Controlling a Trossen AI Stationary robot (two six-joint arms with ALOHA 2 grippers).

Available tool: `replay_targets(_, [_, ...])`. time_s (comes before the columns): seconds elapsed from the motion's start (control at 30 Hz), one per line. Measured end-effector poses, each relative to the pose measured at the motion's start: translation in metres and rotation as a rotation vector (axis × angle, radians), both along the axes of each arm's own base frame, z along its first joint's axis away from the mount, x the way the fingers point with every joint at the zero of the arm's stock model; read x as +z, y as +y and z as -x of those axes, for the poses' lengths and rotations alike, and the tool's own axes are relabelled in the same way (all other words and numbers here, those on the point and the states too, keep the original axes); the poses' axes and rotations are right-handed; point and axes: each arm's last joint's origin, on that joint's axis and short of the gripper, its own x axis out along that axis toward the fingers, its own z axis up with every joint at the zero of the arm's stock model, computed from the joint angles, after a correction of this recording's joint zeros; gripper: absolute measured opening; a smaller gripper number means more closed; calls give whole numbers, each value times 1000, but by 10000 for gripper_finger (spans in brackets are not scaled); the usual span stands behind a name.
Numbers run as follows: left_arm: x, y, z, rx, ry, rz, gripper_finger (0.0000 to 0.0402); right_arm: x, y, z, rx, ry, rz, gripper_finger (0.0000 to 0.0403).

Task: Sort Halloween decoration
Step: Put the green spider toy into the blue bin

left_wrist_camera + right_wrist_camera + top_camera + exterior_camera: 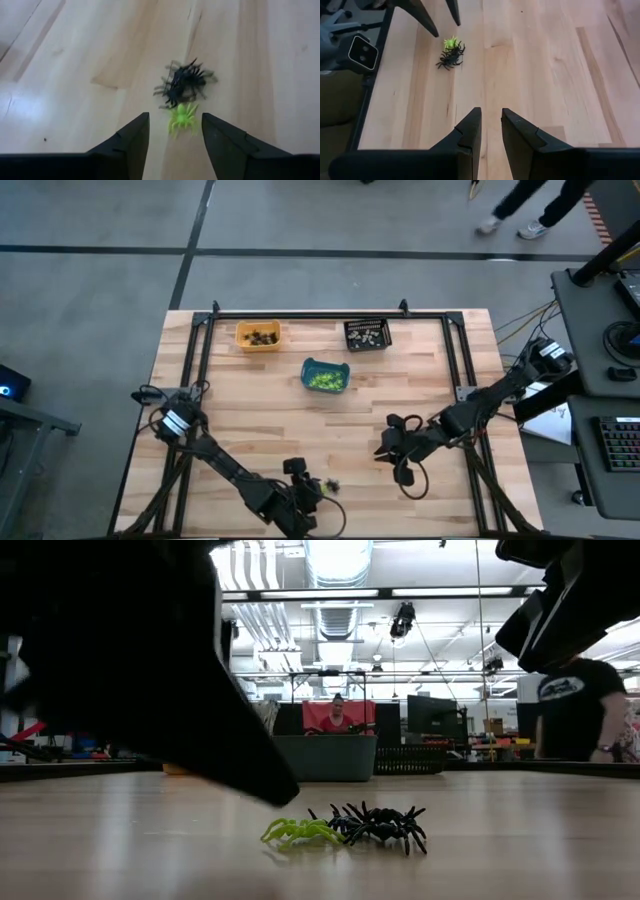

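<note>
1. The left gripper (175, 131) hangs low at the near table edge, its dark wedge-shaped fingers spread apart and holding nothing
2. Just ahead of it lie a glossy lime green spider (182, 118) and, touching it, a tangle of black spiders (185, 82), spindly-legged; their count I cannot tell
3. The right gripper (490, 129), fingers narrowly parted and empty, waits over bare pale wood table (250, 405)
4. Three bins stand far back: orange bin (257, 336), teal bin (325, 375), black mesh bin (366, 334)

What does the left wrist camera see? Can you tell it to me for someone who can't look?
A lime green toy spider lies on the wooden table just beyond the left end effector, whose two dark fingers stand open around nothing. Tangled black toy spiders touch the green one's far side.
</note>
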Motion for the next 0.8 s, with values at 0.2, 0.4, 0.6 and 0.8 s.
replay_targets(0.2, [-4,1,1,7,3,1,174,0,1,-1,-4,-12,-3,66])
replay_targets(0.4, [-4,0,1,6,-4,6,169,1,0,-2,-17,-24,6,66])
replay_targets(0.6, [-6,0,0,7,-20,19,164,1,0,-2,-17,-25,7,66])
replay_targets(0.8, [-15,-2,-2,4,-16,19,164,1,0,-2,-17,-26,9,66])
